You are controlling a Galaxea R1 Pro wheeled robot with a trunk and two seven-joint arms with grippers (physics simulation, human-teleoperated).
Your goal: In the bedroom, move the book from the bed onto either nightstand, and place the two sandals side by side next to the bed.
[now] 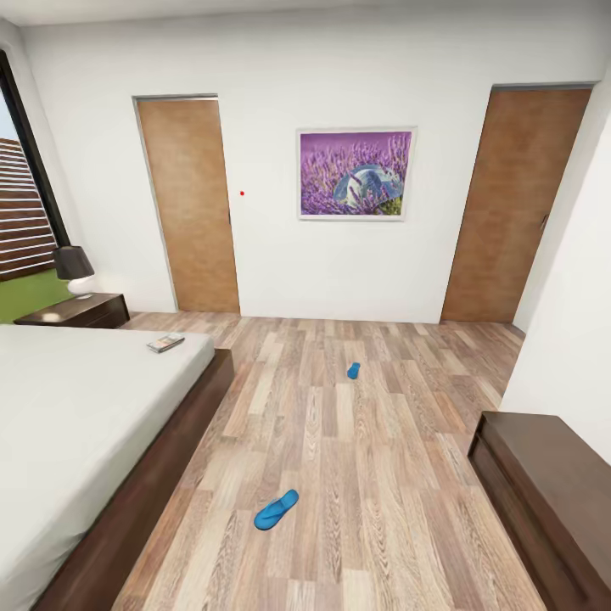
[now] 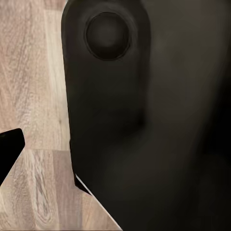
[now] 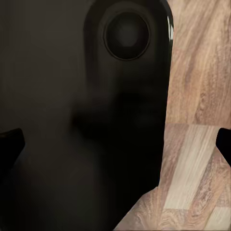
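Two sandals (image 1: pixel 277 510) (image 1: pixel 353 370) on floor (image 1: pixel 365 475), well apart; book (image 1: pixel 165 343) on bed (image 1: pixel 76 416) corner at 10 o'clock (grippers' grip state: cannot tell).

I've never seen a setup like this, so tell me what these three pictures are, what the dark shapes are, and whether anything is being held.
It's a simulated two-armed wheeled robot. The big picture comes from its head camera, looking across a bedroom: a bed with a book near its far corner, a nightstand with a lamp beyond it, and two blue sandals, one nearer and one farther, apart on the wood floor. The two small pictures come from cameras on its wrists; the dark mass is probably the robot's own body, over floorboards. Black fingertips peek in at the edges; nothing lies between them.
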